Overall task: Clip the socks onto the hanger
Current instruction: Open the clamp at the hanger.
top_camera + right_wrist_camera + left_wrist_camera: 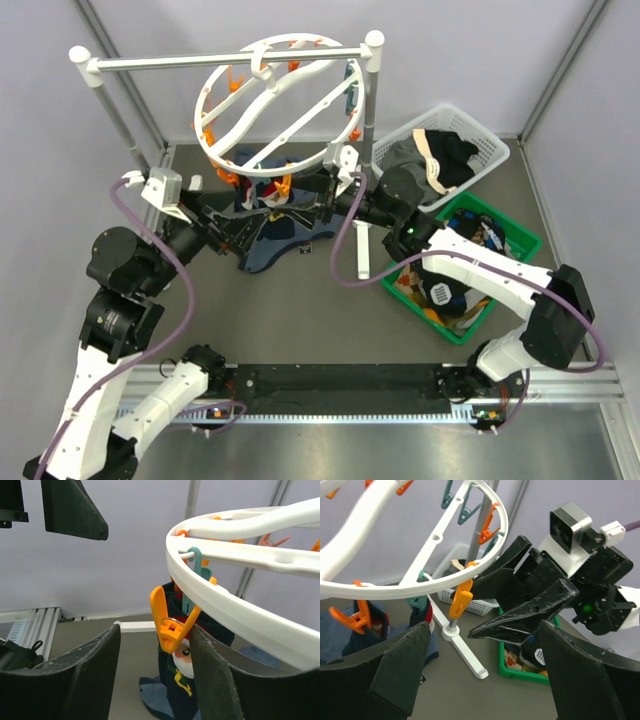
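Observation:
The hanger (pixel 262 108), a white ring with orange and teal clips, hangs from the rack bar. A dark sock (pixel 187 672) with a Santa figure hangs clipped under the ring's near rim; it also shows as a dark sock (pixel 422 616) with a red band. My right gripper (pixel 155 630) is open with an orange clip (pixel 169 617) between its fingers, close against the right finger (pixel 220 680). Just left of it my left gripper (pixel 485 627) is wide open and holds nothing. From above, the left gripper (pixel 238 226) and right gripper (pixel 312 200) meet below the ring.
A blue garment (pixel 290 245) lies on the table under the hanger. The white rack (pixel 230 58) has posts and a foot (pixel 466 652) on the table. A white basket (pixel 478 140) of clothes and a green bin (pixel 520 240) stand at the right.

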Available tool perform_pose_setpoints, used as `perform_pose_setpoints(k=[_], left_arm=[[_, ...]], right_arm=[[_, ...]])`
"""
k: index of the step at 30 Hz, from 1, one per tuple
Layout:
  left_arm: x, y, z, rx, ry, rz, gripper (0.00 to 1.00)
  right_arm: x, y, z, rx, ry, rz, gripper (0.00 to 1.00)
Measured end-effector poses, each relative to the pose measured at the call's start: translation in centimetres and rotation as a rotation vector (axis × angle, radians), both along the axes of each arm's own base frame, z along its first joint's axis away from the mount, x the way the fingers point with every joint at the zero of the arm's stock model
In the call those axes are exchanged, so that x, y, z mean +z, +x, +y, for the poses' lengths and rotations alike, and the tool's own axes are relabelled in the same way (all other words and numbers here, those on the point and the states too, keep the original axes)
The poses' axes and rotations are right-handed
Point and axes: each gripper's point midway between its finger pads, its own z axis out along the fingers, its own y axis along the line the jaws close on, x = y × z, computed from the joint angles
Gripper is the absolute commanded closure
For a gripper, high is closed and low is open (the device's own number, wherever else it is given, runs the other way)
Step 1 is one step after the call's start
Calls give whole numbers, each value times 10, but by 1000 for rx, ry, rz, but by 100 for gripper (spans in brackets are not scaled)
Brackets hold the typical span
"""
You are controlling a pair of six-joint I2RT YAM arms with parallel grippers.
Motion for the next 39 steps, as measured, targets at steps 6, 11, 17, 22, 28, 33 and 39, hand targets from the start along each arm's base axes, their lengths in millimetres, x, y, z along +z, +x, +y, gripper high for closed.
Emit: perform_pose_setpoints(k=[6, 11, 17, 22, 28, 33, 39], left_arm=[[-11, 7, -14, -57, 13, 47, 8], [-22, 20, -22, -69, 0, 111, 11], [-30, 36, -28, -53, -42, 191, 20], [-32, 46, -29, -23, -88, 235, 28], [-31, 53, -24, 28, -114, 250, 36], [-25, 58, -18, 74, -123, 234, 47], [-26, 65, -11, 124, -116, 230, 60]], right_arm=[[-4, 1, 2, 3, -4, 20, 61], [-2, 3, 1, -6, 10, 33, 72], [1, 9, 0, -70, 41, 28, 78], [-8, 10, 7, -182, 29, -2, 83], [-4, 8, 10, -349, 23, -76, 85], [0, 8, 8, -456, 12, -128, 85], [-2, 14, 9, -555, -12, -169, 85]])
